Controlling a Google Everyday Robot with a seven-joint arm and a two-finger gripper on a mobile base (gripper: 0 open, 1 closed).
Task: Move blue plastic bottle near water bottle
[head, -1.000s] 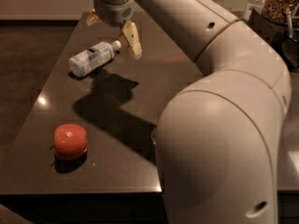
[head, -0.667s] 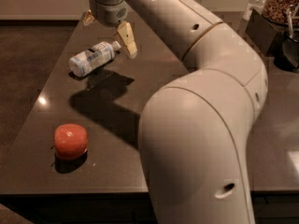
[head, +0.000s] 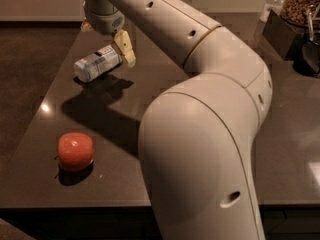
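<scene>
Camera view: gripper (head: 105,37) spread over blue plastic bottle (head: 96,65); red apple (head: 75,151), perhaps, well apart

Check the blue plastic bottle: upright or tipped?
Tipped: the blue plastic bottle lies on its side on the table, with the tool just above it.

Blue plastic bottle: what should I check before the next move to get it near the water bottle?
1. Blue plastic bottle found, lying on its side on the table: ok.
2. Tool open, just above the bottle's cap end: ok.
3. Bottle gripped: not ok, not yet held.
4. Water bottle in view: can't tell, so the target spot is uncertain.
5. Red fruit well apart from the bottle: ok.
</scene>
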